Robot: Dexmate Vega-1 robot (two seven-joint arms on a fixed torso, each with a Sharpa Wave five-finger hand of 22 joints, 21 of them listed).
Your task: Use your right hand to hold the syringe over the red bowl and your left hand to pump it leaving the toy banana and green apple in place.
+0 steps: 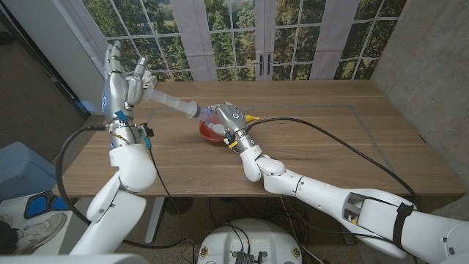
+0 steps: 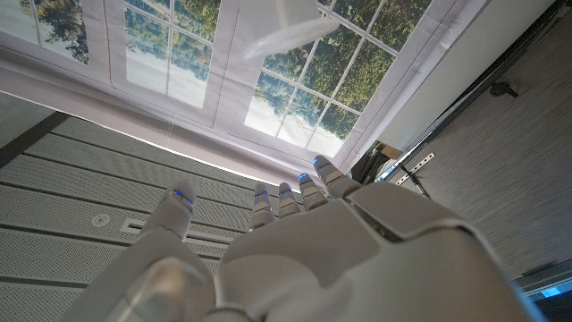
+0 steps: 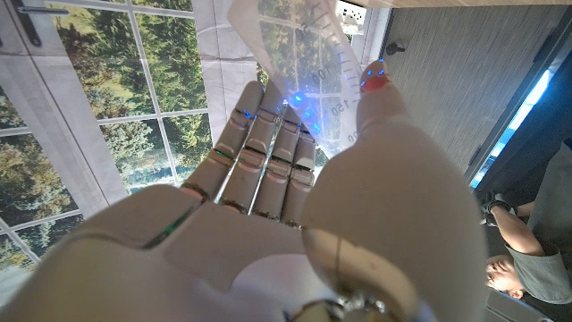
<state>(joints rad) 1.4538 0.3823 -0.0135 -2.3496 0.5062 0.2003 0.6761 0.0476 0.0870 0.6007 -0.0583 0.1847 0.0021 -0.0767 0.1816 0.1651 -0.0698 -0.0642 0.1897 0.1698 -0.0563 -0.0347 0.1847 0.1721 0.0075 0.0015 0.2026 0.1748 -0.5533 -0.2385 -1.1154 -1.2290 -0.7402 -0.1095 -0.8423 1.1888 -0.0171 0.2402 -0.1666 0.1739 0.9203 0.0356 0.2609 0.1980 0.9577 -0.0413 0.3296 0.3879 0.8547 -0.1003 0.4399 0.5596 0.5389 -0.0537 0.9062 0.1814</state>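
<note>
My right hand (image 1: pixel 231 122) grips the barrel of the clear syringe (image 1: pixel 179 105) and holds it over the red bowl (image 1: pixel 208 133) at the table's middle. The syringe slants up and left toward my raised left hand (image 1: pixel 121 79), whose fingers are spread and point upward. Its plunger end lies close to that hand's thumb; I cannot tell if they touch. In the right wrist view the marked barrel (image 3: pixel 308 63) sits between the fingers and thumb of my right hand (image 3: pixel 295 206). In the left wrist view the plunger end (image 2: pixel 286 31) hangs beyond my left hand (image 2: pixel 313 250). A yellow banana tip (image 1: pixel 253 117) peeks out beside my right hand.
The wooden table (image 1: pixel 330 139) stretches to the right, with a black cable (image 1: pixel 344 143) lying across it. Windows stand behind the table. A person (image 3: pixel 518 264) sits at the edge of the right wrist view.
</note>
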